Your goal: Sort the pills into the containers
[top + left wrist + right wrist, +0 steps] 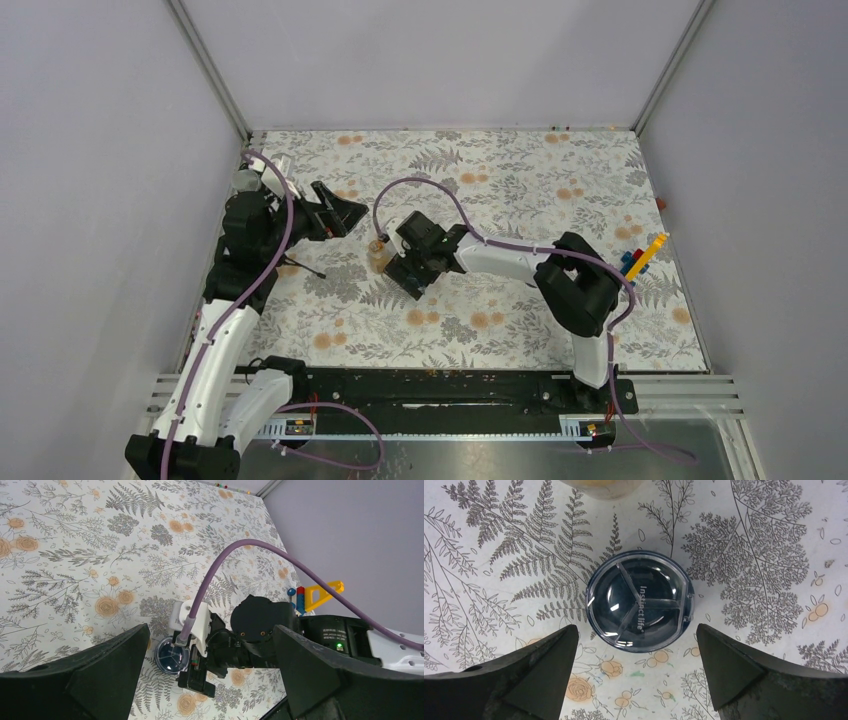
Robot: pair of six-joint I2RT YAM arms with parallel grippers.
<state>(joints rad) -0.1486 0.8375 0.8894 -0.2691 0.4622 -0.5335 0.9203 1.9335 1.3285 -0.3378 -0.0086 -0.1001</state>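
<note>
My right gripper [634,630] hangs directly over the dark round pill container [640,607], fingers spread wide with nothing between them. The container stands on the floral tablecloth [749,555], and its clear lid is split into three wedges. The amber bottle [601,486] sits just beside it at 12 o'clock in the wrist view, with only its edge showing. My left gripper [211,629] is equally wide and empty, at 10 o'clock from the right one in the overhead view and facing it. I can't pick out any pills against the print, so I can't say where they lie.

I judge the step in hand is taking hold of the dark container. I'd come straight down, keep it centred between the fingers, and close low on its wall rather than on the lid rim. I'd take care not to nudge the amber bottle at 12 o'clock. The toy-brick piece [640,256], out at 3 o'clock, is well apart.
</note>
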